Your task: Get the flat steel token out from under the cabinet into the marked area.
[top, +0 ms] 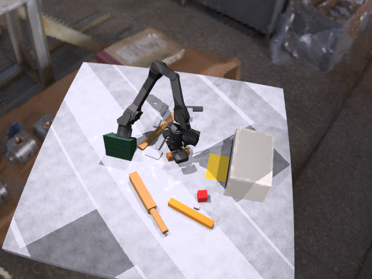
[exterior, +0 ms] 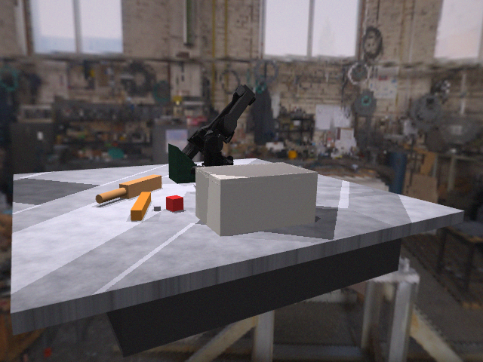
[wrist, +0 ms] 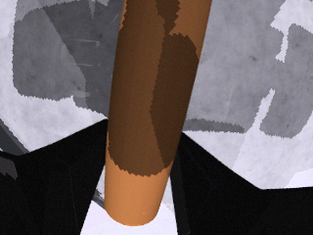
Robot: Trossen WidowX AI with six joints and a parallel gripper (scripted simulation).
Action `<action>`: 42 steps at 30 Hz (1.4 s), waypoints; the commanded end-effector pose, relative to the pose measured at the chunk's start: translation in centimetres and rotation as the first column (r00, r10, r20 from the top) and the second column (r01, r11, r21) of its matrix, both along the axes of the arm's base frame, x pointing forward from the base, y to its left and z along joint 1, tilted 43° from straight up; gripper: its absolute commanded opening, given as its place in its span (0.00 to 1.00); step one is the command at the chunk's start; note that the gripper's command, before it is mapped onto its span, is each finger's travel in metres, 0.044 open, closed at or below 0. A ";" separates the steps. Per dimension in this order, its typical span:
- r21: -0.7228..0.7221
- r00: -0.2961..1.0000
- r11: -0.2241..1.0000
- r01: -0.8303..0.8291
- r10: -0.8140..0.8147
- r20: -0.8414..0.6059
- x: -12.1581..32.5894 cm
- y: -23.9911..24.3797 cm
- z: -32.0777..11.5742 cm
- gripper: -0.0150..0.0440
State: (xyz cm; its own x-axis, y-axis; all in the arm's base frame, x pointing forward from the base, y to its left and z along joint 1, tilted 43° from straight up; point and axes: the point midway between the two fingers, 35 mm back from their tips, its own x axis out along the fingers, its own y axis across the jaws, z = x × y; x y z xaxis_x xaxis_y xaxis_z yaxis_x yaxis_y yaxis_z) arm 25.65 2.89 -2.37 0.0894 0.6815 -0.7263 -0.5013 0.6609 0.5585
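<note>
My gripper [top: 179, 156] [wrist: 141, 132] is shut on a short orange round rod [top: 170, 156] [wrist: 156, 78] and holds it low over the table, left of the yellow marked area [top: 217, 167]. In the wrist view the rod runs forward between the two black fingers. The white cabinet [top: 250, 163] [exterior: 257, 198] stands right beside the marked area. The steel token is not visible in any view, and I cannot make out the vent slots. In the exterior view the cabinet hides the gripper, and only the arm [exterior: 220, 130] shows above it.
An orange paddle [top: 143, 189] [exterior: 132, 187], an orange bar [top: 190, 212] [exterior: 140, 205], a red cube [top: 201, 195] [exterior: 174, 203] and a tiny grey piece [top: 196, 207] [exterior: 157, 208] lie in front. A thin orange stick [top: 156, 132], a white flat plate [top: 153, 153] and the green base block [top: 119, 146] [exterior: 179, 168] sit by the arm.
</note>
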 end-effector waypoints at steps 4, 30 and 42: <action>-0.005 1.000 1.000 0.003 -0.003 0.005 0.4 -0.8 -0.5 0.25; -0.006 1.000 1.000 0.003 -0.003 0.005 0.6 -2.8 -2.3 0.25; -0.007 1.000 1.000 0.003 -0.003 0.006 0.5 -3.8 -3.2 0.25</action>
